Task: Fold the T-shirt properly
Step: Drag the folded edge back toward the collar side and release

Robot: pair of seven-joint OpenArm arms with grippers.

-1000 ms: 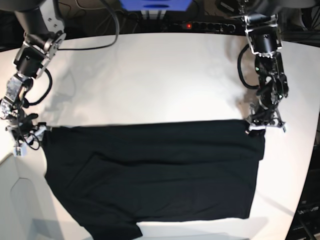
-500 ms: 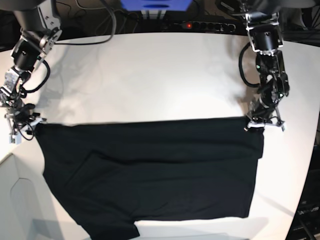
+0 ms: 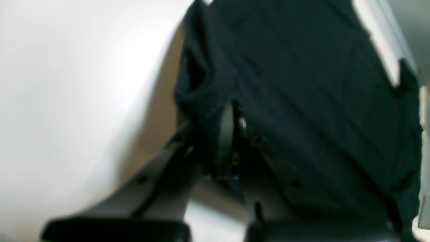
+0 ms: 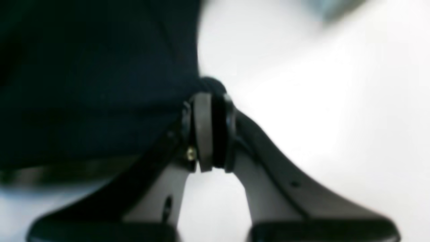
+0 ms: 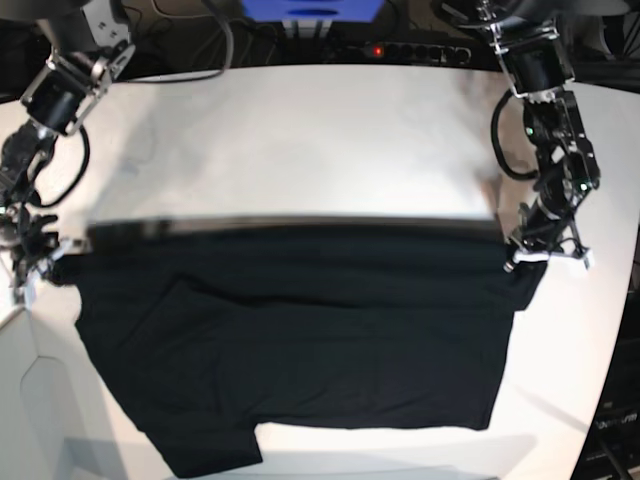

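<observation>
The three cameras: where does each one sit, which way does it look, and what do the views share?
Base: high above the white table, looking down at the black T-shirt; both arms show, left hand, right hand.
Left wrist: on the left arm, looking along its hand, shut on a shirt corner.
Right wrist: on the right arm, looking along its hand, pinching the shirt edge.
Shared: all three show the shirt and table.

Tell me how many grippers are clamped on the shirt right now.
2. The left gripper holds the T-shirt at its top corner on the base view's right; the right gripper holds the opposite corner.
</observation>
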